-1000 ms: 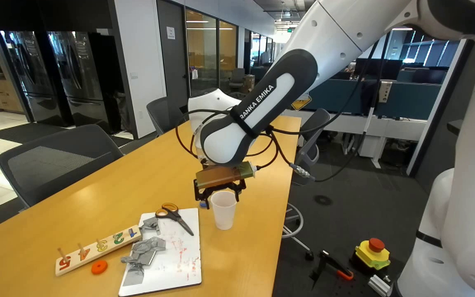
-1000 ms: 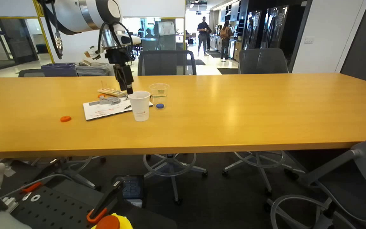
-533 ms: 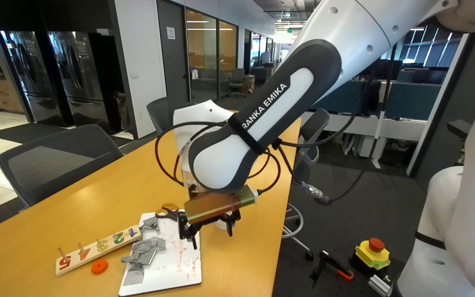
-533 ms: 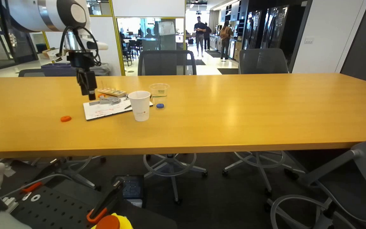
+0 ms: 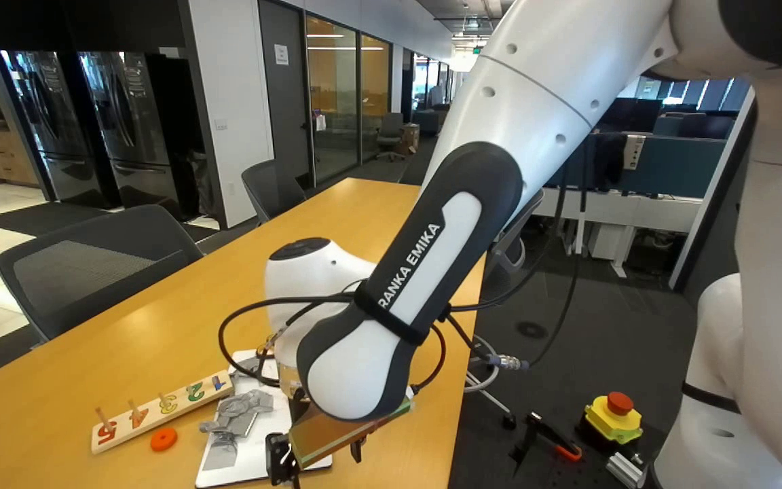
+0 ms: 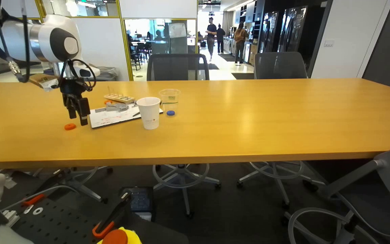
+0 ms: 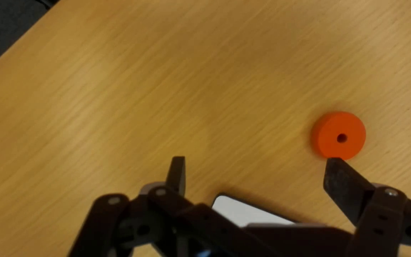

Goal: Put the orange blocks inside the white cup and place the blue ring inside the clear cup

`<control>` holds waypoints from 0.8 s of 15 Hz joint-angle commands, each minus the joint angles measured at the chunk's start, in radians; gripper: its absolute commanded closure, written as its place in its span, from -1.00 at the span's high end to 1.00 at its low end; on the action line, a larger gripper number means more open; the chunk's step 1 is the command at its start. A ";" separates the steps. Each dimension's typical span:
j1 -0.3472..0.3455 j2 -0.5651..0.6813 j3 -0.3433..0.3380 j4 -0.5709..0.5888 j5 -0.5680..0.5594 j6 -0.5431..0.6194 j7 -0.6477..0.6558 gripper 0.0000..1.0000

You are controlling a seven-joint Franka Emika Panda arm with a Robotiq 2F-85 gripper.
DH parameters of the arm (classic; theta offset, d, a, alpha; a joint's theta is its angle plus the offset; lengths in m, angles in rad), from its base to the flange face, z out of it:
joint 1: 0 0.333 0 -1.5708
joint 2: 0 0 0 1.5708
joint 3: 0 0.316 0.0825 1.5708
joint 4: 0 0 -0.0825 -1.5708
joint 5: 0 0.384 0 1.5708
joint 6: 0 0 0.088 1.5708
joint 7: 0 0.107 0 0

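Gripper (image 7: 256,160) open wide, nothing btwn fingers, above the table (image 6: 283,118); height hard to judge. Near orange block (image 7: 340,135): at right in wrist view, just past the right-hand fingertip, not in the gap; in an exterior view it's left of the fingertips & apart, also left of whiteboard (image 6: 108,119). Far orange block (image 5: 163,439) lies beside peg board (image 5: 160,412), near side. White cup (image 6: 150,113) just right of whiteboard, inside not visible. Blue ring (image 6: 170,113) looks to be at bottom of clear cup (image 6: 170,101), so that half prob. done.

Step in hand prob. = pick near block. Best: shift till block is centred btwn fingers BEFORE dropping, else right-hand finger may land on it. Go low, it's flat; close across the diameter, mind the whiteboard corner. Then lift above cup rim, carry, release over mid of mouth.

Orient.: near block = disc lying flat, hole facing up, hole axis approx vert.; round, so no long axis in plan & any finger angle shd work. Far block flat too. White cup upright, mouth up, long axis vert.
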 commanded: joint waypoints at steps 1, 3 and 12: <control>0.026 0.094 -0.020 0.044 -0.017 0.075 -0.054 1.00; 0.035 0.121 -0.022 0.058 -0.005 0.094 -0.088 1.00; 0.044 0.129 -0.007 0.078 0.051 0.136 -0.197 1.00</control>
